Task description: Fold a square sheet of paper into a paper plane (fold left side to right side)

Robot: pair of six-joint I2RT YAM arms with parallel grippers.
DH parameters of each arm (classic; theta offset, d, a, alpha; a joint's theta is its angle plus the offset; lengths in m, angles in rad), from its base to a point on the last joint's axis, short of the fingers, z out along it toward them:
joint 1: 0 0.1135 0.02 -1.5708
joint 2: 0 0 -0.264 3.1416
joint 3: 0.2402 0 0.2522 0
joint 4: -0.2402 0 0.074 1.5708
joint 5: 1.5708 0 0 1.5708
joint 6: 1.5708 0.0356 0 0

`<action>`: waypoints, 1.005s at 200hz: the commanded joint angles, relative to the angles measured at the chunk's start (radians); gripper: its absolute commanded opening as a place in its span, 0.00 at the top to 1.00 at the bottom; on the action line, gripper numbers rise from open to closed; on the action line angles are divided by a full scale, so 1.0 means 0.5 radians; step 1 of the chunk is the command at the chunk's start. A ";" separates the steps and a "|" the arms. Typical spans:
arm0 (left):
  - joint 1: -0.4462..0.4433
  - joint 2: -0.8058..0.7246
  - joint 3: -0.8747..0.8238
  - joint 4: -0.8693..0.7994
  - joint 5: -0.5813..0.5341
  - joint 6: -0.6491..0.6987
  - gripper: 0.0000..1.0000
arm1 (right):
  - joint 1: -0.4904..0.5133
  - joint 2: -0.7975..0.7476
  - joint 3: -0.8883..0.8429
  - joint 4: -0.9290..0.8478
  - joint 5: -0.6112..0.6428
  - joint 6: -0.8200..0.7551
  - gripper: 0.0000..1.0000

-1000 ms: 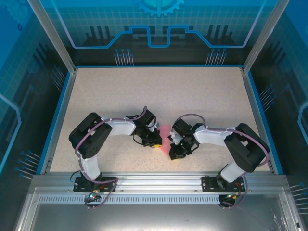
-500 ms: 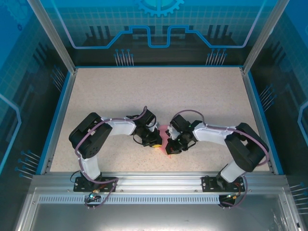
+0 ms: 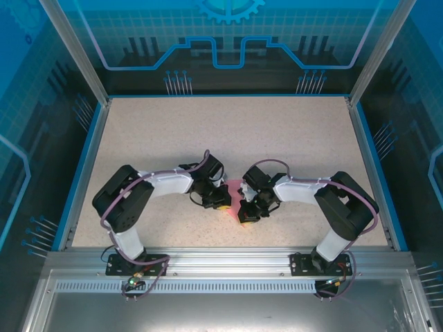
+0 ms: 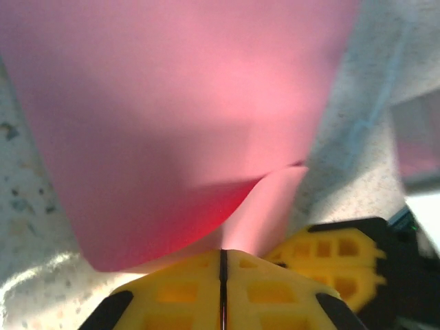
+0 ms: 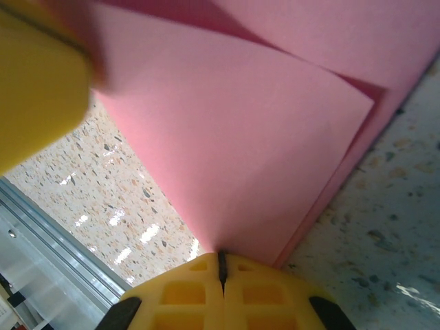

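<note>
- From above, we see both arms bent inward, meeting near the front middle of the table (image 3: pixel 228 131).
- The paper (image 3: pixel 235 193) shows as a small pink patch between them, mostly covered by the two wrists.
- The left end effector (image 3: pixel 223 205) sits at the paper's left side and the right end effector (image 3: pixel 244 216) at its right, nearer side, the two just beside each other.
- On the left wrist camera, the left end effector (image 4: pixel 222 256) is clenched: its yellow fingers (image 4: pixel 179 289) press together along a thin dark seam. A flap of paper (image 4: pixel 172 124) runs down into that seam, so it is grasping the paper.
- Above that flap, a broader layer of paper curls up off the table, shadowed red underneath.
- A yellow finger (image 4: pixel 337 258) of the other arm sits just to the right.
- On the right wrist camera, the right end effector (image 5: pixel 221 260) is clenched too, pinching a corner of the paper (image 5: pixel 240 137) at its seam.
- Here we see two layers: the upper one ends in a corner at the right, and the lower one reaches past it.
- A blurred yellow finger (image 5: pixel 34 89) looms top left, and the rail (image 5: pixel 48 261) shows at lower left.
</note>
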 commanded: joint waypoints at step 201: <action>-0.211 0.029 -0.216 0.325 -0.066 -0.038 0.96 | 0.007 0.120 -0.045 -0.172 0.202 -0.048 1.00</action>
